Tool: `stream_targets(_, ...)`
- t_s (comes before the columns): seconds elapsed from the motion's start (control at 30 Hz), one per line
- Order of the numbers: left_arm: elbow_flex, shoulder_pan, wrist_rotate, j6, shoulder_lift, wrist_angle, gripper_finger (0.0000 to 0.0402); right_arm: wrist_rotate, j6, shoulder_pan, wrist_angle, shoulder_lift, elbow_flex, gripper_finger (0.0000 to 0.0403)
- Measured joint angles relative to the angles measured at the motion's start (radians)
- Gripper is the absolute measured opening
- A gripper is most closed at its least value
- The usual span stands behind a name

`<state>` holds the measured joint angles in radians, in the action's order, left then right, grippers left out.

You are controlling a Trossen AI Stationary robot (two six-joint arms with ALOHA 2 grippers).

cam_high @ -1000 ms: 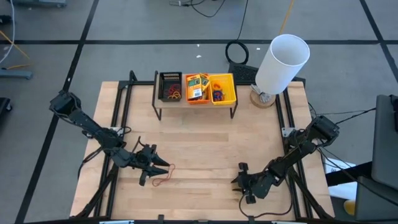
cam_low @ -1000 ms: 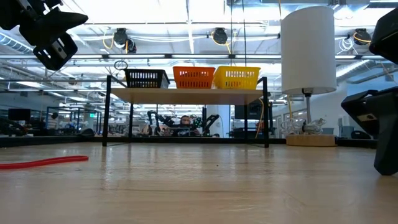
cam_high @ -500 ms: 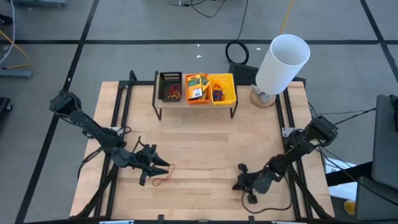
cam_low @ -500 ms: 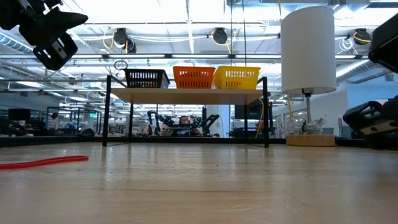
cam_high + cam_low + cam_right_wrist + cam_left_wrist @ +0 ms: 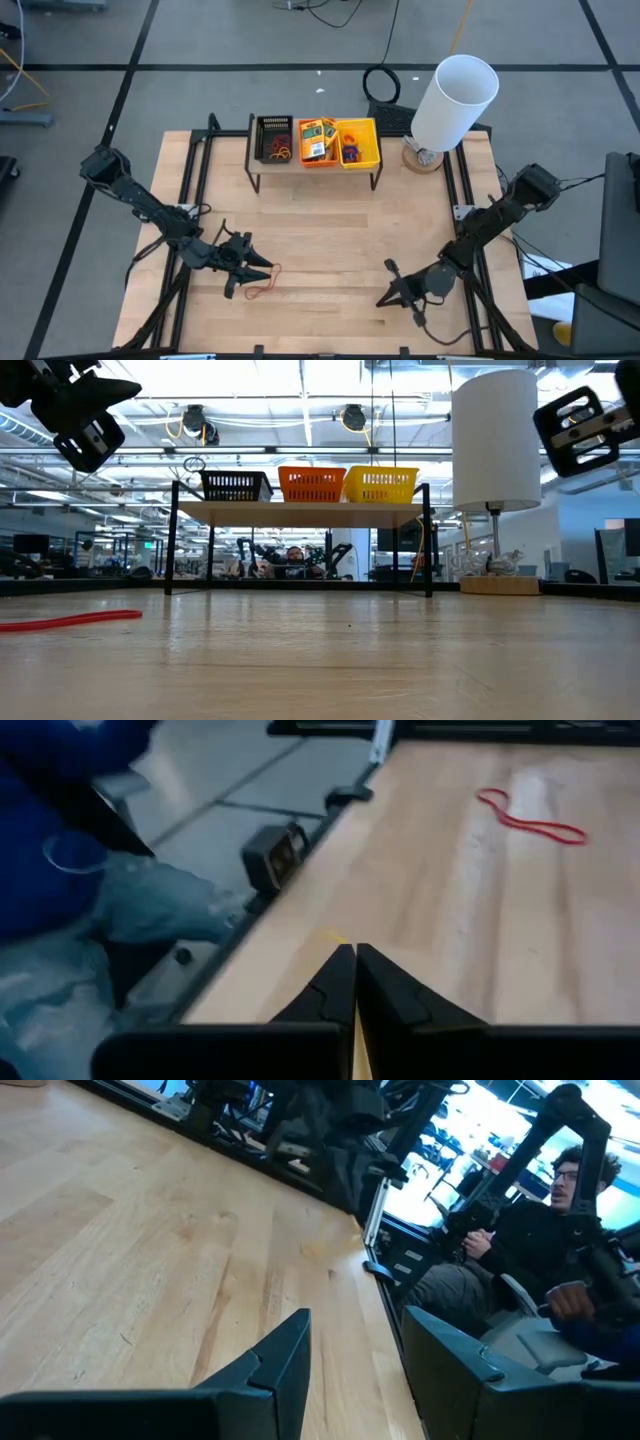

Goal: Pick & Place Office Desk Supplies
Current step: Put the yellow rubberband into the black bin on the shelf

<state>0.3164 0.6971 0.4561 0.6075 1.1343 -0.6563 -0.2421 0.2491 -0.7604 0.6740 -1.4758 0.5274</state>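
While the left claw (image 5: 262, 268) is held well above the near-left part of the tabletop (image 5: 330, 230), its fingers (image 5: 285, 1355) stand apart with nothing between them. A red rubber-band loop (image 5: 262, 291) lies flat on the wood below that claw, not touching it.

Right claw (image 5: 385, 297): near-right area of the tabletop, fingers pressed together, empty. Its wrist view shows the two fingertips (image 5: 338, 982) meeting over bare wood, with the red loop well apart.

Raised rack at the far edge:
- black bin (image 5: 274, 138): holds orange and red loops.
- orange bin (image 5: 317, 142): holds yellow packs (image 5: 316, 129) with green-and-white labels.
- yellow bin (image 5: 357, 143): holds dark loops.

A white cylinder (image 5: 453, 101) stands right of the rack.
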Motion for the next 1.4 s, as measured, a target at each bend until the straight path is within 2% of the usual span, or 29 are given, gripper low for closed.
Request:
stream_targets(0.23, 0.0, -0.031, -0.001, -0.045, 0.0, -0.003, 0.0147, -0.014, -0.085, 0.055, -0.036, 0.077, 0.0, 0.0)
stream_targets(0.37, 0.0, -0.073, -0.001, -0.155, 0.0, -0.03, 0.0147, -0.015, -0.156, 0.115, -0.035, 0.118, 0.0, 0.0)
stream_targets(0.63, 0.002, -0.177, -0.001, -0.413, 0.0, -0.201, 0.0147, -0.014, -0.258, 0.256, -0.012, 0.196, 0.0, 0.0)
stream_targets(0.87, 0.002, -0.295, -0.001, -0.456, 0.0, -0.22, 0.0147, 0.063, -0.366, 0.373, 0.063, 0.211, 0.033, 0.0)
stream_targets(1.03, 0.052, -0.372, -0.01, -0.467, 0.0, -0.072, 0.0147, 0.064, -0.41, 0.436, 0.047, 0.211, 0.091, 0.0)
stream_targets(1.27, 0.234, -0.399, -0.015, -0.553, 0.022, 0.182, 0.0147, 0.064, -0.395, 0.506, 0.044, 0.211, 0.108, 0.0)
stream_targets(1.4, 0.329, -0.399, -0.125, -0.604, 0.054, 0.231, 0.0147, 0.064, -0.368, 0.549, 0.045, 0.197, 0.109, 0.0)
